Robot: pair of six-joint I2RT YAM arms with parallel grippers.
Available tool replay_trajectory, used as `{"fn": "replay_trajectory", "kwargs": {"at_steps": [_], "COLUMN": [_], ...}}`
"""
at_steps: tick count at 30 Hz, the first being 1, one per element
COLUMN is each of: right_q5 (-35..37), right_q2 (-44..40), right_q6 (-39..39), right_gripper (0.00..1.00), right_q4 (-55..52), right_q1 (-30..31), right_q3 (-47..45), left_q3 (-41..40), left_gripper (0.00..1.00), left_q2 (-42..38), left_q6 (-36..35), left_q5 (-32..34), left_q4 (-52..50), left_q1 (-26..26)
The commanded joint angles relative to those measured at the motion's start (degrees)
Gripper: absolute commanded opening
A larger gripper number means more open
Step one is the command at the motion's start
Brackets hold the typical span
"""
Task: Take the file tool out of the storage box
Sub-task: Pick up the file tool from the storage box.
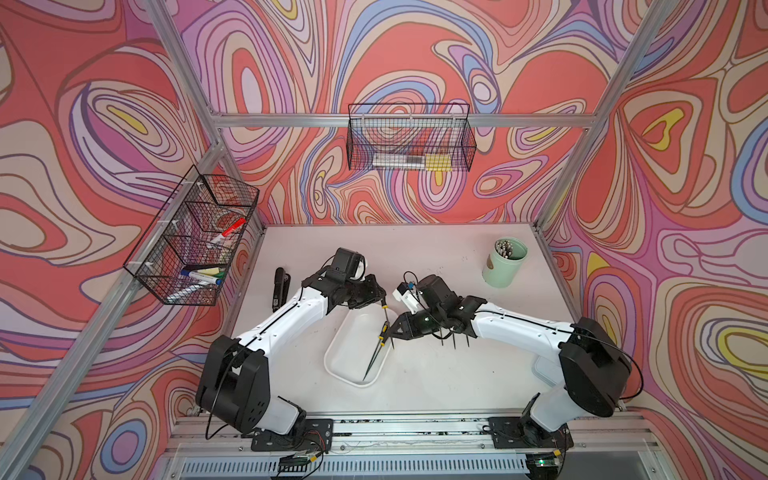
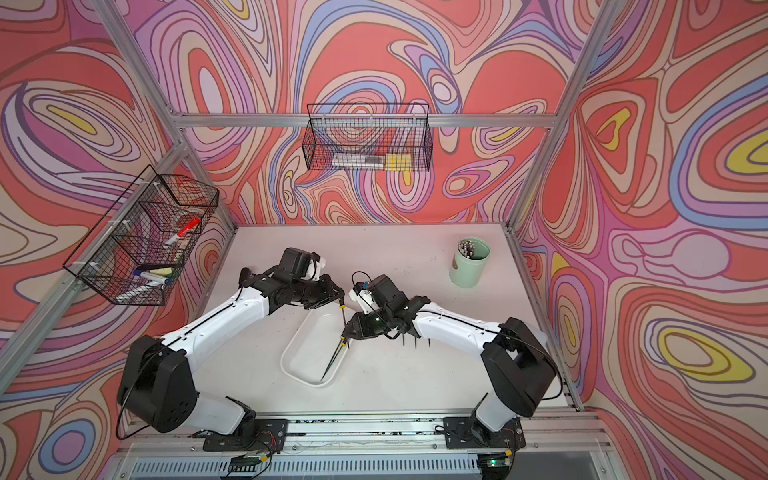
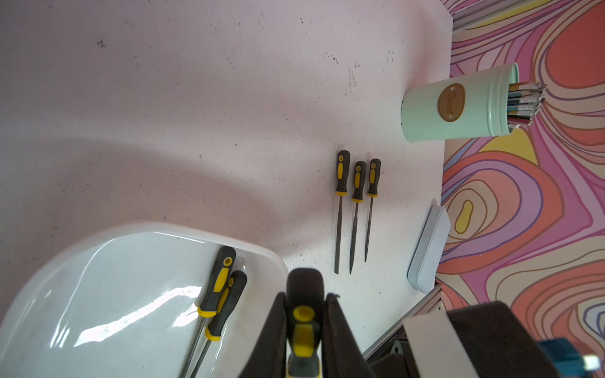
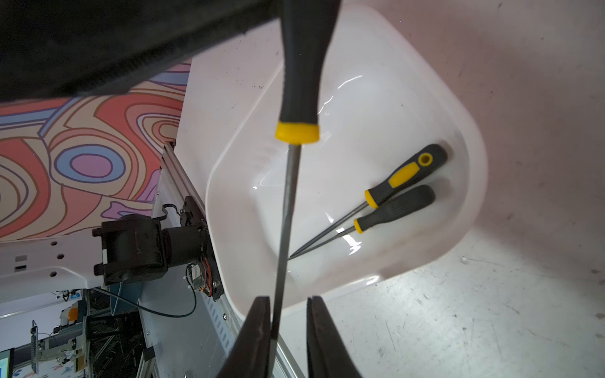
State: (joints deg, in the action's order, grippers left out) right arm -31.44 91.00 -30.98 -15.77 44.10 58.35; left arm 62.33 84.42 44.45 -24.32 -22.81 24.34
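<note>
The storage box point(image 1: 353, 332) point(image 2: 303, 357), a shallow white tray, lies mid-table between the arms. My left gripper point(image 1: 380, 297) point(image 3: 306, 296) is shut on the black-and-yellow handle of a file tool point(image 3: 304, 284) point(image 4: 299, 81), which hangs above the box with its blade pointing toward the front. My right gripper point(image 1: 390, 330) point(image 4: 288, 299) stands open around that blade. One of its fingers point(image 4: 258, 314) touches the steel and the other stands apart. Two more files point(image 4: 402, 176) point(image 3: 216, 284) lie side by side in the box.
Three files point(image 3: 357, 196) lie in a row on the table under my right arm, near a pale lid point(image 3: 429, 248). A mint-green cup point(image 1: 505, 262) of pens stands at the back right. A black stapler point(image 1: 279, 289) lies at the left. Wire baskets point(image 1: 195, 237) point(image 1: 411, 141) hang on the walls.
</note>
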Motion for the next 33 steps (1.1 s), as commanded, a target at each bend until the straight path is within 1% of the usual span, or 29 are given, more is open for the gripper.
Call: {"fn": "replay_trajectory", "kwargs": {"at_steps": [1,5,15,16,18,21,23,26,30,33], "right_q5": [-0.5,-1.0,-1.4,-1.6,-1.5,-0.7,0.7,4.1,9.6,14.4], "right_q2": [0.8,1.2,2.3,2.3,2.3,1.8,1.2,-0.2,-2.6,-5.0], "right_q6": [0.2,0.1,0.1,0.1,0.1,0.4,1.0,2.2,4.3,5.8], "right_gripper": [0.15,0.12,0.12,0.1,0.05,0.01,0.0,0.0,0.0,0.0], "right_q4": [1.3,1.4,1.4,1.5,1.4,0.9,-0.4,-3.7,-9.7,-15.4], "right_q1": [0.3,0.3,0.3,0.3,0.4,0.3,0.3,0.2,-0.6,-1.9], "right_q3": [1.9,2.2,3.1,3.2,3.2,3.3,3.4,3.7,4.0,4.3], "left_q3": [-0.7,-0.9,-1.9,-1.8,-1.9,-2.0,-2.1,-2.1,-0.2,1.3], "left_gripper": [0.11,0.1,0.09,0.09,0.09,0.1,0.15,0.27,0.57,0.77], "left_q2": [-1.9,-2.1,-3.2,-3.2,-3.2,-3.1,-3.2,-3.4,-3.4,-3.8], "left_q6": [0.1,0.5,1.8,1.7,1.5,1.2,0.9,-0.2,-3.8,-6.9], "left_q5": [-0.7,-1.1,-1.6,-1.5,-1.6,-1.7,-1.3,-0.5,1.6,3.6], "left_q4": [0.9,1.5,3.0,2.9,2.8,2.7,2.4,1.4,-2.7,-6.4], "left_q1": [-0.4,-0.6,-1.0,-1.0,-1.2,-1.4,-1.4,-1.4,-1.5,-1.5]}}
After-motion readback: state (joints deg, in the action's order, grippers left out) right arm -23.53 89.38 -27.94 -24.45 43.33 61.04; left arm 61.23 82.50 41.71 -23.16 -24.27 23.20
